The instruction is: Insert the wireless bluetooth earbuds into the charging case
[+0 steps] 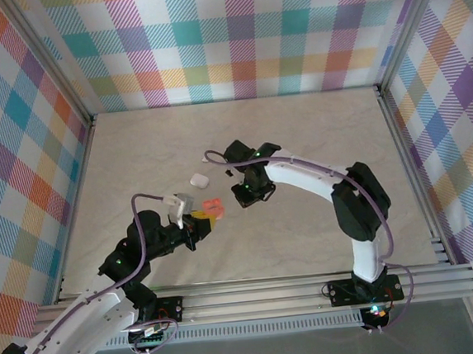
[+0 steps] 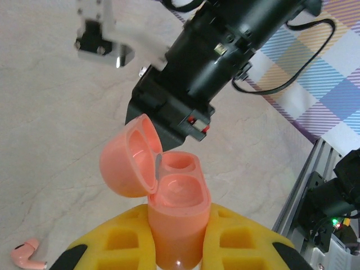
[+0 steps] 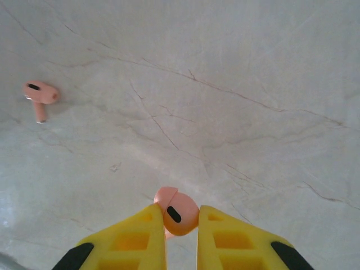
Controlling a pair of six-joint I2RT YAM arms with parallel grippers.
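Right claw [image 3: 181,212] pinches 1 tiny, light, slippery pink earbud [image 3: 180,218] by its bulb; left claw [image 2: 179,228] clamps the rigid open case [image 2: 175,194] low between its fingers.

desk [image 3: 253,67]: marble-look sheet, smooth, matt
charging case [image 2: 177,214]: salmon plastic, smooth, glossy
earbud [image 3: 181,216] at six o'clock: salmon plastic, soft sheen
right tool fingers [image 3: 129,242]: yellow plastic, matt
frame rail [image 1: 271,292]: brushed metal
walls [image 1: 232,36]: plaid cloth, matt
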